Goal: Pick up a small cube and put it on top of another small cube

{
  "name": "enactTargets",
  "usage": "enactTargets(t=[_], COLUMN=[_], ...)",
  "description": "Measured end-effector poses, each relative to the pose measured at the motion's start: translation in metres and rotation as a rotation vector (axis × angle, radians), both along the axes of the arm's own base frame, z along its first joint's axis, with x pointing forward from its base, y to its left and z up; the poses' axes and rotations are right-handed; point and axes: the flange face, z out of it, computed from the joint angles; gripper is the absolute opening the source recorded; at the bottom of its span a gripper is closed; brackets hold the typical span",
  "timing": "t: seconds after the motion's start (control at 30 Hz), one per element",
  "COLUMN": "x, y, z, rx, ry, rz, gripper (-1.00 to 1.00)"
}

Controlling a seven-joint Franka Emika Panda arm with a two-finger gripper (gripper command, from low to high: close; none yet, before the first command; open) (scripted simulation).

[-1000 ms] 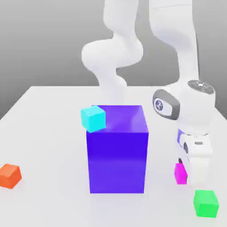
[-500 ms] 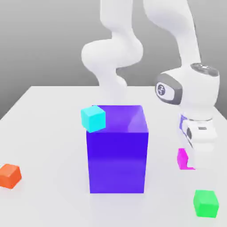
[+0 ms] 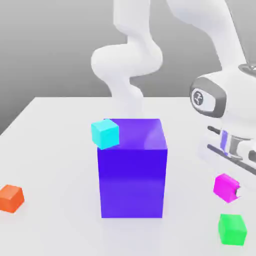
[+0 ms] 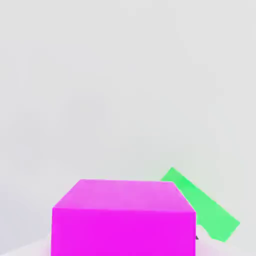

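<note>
The block (image 3: 132,182) stands on the table (image 3: 60,150), with one cube (image 3: 105,134) at its upper near corner, toward the exterior view's left. Well apart on that side lies another cube (image 3: 11,198). Toward the exterior view's right of the block are a third cube (image 3: 226,188) and a fourth cube (image 3: 232,230), the latter set nearer the viewer than the block.

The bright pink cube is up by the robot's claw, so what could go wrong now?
The bright magenta-pink cube looks straight in the claw, but it might still slip out. The small green cube sits close by on the table, so the pink one could perhaps bump it if lowered there.
</note>
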Motion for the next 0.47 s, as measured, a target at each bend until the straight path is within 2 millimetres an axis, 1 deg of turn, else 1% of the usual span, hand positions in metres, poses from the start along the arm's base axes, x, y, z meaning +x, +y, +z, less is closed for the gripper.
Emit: enactTargets(t=[0.17,0.2,0.27,0.33,0.37,0.47], x=[0.024,0.028,0.031,0.031,0.031,0.031], y=[0.004,0.004,0.005,0.005,0.005,0.005], z=[0.012,0.01,-0.01,-0.037,-0.045,-0.045], rx=[0.0,0.0,0.0,0.0,0.0,0.0], ry=[0.0,0.0,0.0,0.0,0.0,0.0], rz=[0.196,0.225,0.247,0.252,0.253,0.253], gripper=[-1.0,-1.0,-1.0,-1.0,1.0,1.0])
